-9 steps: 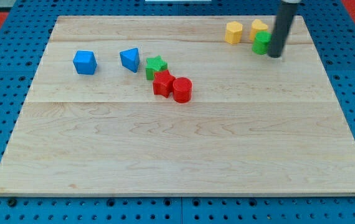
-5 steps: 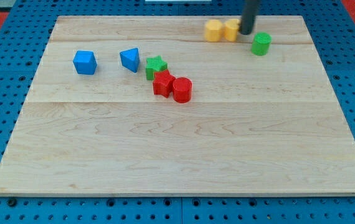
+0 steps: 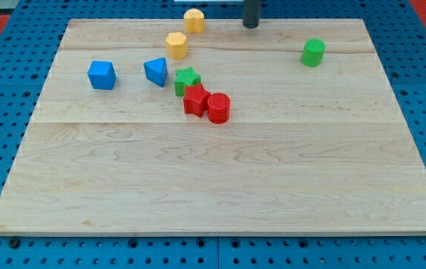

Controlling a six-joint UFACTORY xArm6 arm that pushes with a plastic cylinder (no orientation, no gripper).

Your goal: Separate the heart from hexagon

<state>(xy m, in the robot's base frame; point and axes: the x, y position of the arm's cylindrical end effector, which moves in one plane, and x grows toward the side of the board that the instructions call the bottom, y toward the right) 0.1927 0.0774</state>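
Observation:
Two yellow blocks are the heart and the hexagon, but I cannot tell which is which at this size. One yellow block (image 3: pixel 193 20) sits at the board's top edge. The other yellow block (image 3: pixel 176 45) lies lower and to the left, a short gap from the first. My tip (image 3: pixel 251 26) is at the top edge, to the right of the upper yellow block and clear of both. Only the rod's lower part shows.
The wooden board (image 3: pixel 220 187) also holds a blue cube (image 3: pixel 102 75), a blue wedge-like block (image 3: pixel 155 71), a green star (image 3: pixel 187 80), a red star (image 3: pixel 196 99) touching a red cylinder (image 3: pixel 218 107), and a green cylinder (image 3: pixel 313 52) at the right.
My tip swept left along the top edge, pushing both yellow blocks left. They were touching and are now apart. The green cylinder stayed behind at the right.

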